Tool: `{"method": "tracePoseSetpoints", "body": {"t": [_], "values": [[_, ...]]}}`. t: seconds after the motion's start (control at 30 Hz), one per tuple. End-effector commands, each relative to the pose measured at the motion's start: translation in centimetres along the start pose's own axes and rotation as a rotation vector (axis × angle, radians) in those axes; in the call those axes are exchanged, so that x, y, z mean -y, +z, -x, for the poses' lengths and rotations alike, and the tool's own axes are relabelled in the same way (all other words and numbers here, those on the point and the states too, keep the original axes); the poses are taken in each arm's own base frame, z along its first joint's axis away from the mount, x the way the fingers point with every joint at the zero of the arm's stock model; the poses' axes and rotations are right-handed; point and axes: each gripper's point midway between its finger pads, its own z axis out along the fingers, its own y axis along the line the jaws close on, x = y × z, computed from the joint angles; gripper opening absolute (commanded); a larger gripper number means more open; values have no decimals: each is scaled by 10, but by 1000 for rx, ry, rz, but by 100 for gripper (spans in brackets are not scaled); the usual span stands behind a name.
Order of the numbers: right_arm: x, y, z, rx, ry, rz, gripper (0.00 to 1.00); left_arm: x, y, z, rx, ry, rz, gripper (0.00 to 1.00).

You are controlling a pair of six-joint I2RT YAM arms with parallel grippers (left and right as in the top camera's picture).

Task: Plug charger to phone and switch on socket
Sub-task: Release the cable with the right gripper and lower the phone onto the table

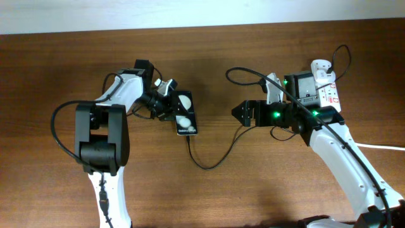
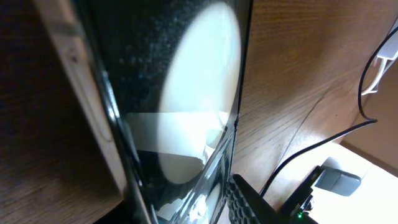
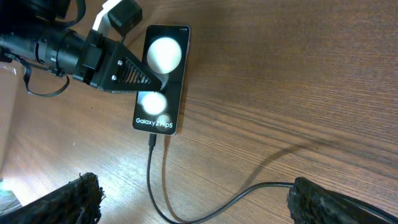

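While bent, left end effector [image 1: 171, 103] touches phone [image 1: 188, 124].

The brown wooden table [image 1: 215, 196] carries the phone [image 1: 186, 120] lying flat, the charger [image 3: 149, 168] meeting the phone's lettered end and looping away across the wood, and, well apart from the phone beyond that loop, the white socket [image 1: 330, 94] with its thick white cord [image 1: 386, 147].
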Motion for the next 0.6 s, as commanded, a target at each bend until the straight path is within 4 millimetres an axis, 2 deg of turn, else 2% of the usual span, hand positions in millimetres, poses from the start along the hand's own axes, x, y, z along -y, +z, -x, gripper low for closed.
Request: {"method": "tracePoseSetpoints", "body": {"t": [0.0, 0.07, 0.1, 0.17, 0.33, 0.37, 0.4, 0.43, 0.47, 0.57], "values": [[-5, -5, 8, 24, -25, -1, 99, -22, 2, 2, 1, 2, 105, 49], [-5, -5, 8, 24, -25, -1, 98, -32, 1, 3, 8, 3, 163, 70], [-5, -5, 8, 24, -25, -1, 99, -41, -1, 4, 15, -7, 218, 76], [-5, -5, 8, 24, -25, -2, 99, -58, -6, 6, 28, -28, 321, 77], [-5, -5, 8, 24, -25, -2, 99, -86, -18, 10, 53, -27, 496, 77], [-5, -5, 8, 24, -25, -2, 99, -89, -20, 10, 56, -31, 519, 76], [-5, -5, 8, 22, -24, -2, 99, -94, -23, 11, 63, -42, 550, 69], [-4, -5, 7, 18, -22, -3, 99, -93, -31, 14, 83, -34, 576, 61], [-4, -5, 6, 17, -29, -4, 99, -82, -42, 19, 122, -28, 570, 61], [-3, -5, 5, 13, -29, -8, 99, -21, -109, 30, 295, 55, 546, 64]]}}
